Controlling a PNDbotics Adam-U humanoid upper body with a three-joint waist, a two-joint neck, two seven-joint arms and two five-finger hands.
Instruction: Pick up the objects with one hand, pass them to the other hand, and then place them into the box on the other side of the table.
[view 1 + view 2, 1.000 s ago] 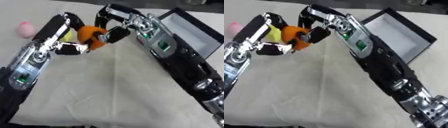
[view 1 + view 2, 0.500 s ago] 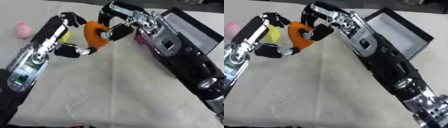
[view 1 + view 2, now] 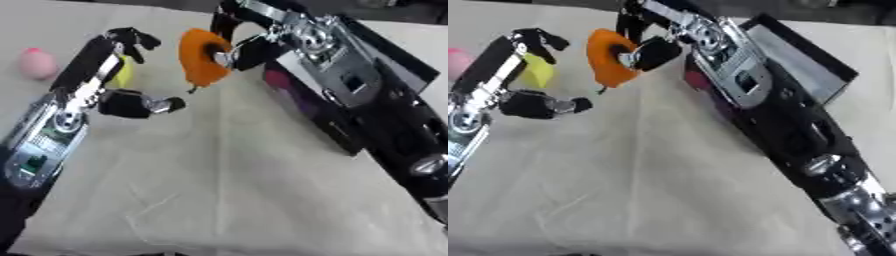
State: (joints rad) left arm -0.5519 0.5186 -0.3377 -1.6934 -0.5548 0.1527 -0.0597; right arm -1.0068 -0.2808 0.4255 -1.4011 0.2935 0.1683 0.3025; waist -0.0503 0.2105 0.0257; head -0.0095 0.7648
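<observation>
An orange object (image 3: 202, 57) with a short stem at its lower end hangs in the air, held by my right hand (image 3: 241, 49), whose fingers curl round it. My left hand (image 3: 125, 102) is open to the left of it, fingers spread, no longer touching it. A yellow object (image 3: 123, 75) lies on the table behind the left hand, partly hidden. A pink object (image 3: 37, 64) lies at the far left. The black box (image 3: 802, 56) with a pale inside stands at the right, under my right arm.
A light cloth (image 3: 219, 185) covers the table. My two black arms run down both sides of the view.
My left hand let go of the orange object and stayed about where it was. My right hand now carries it, a little toward the right.
</observation>
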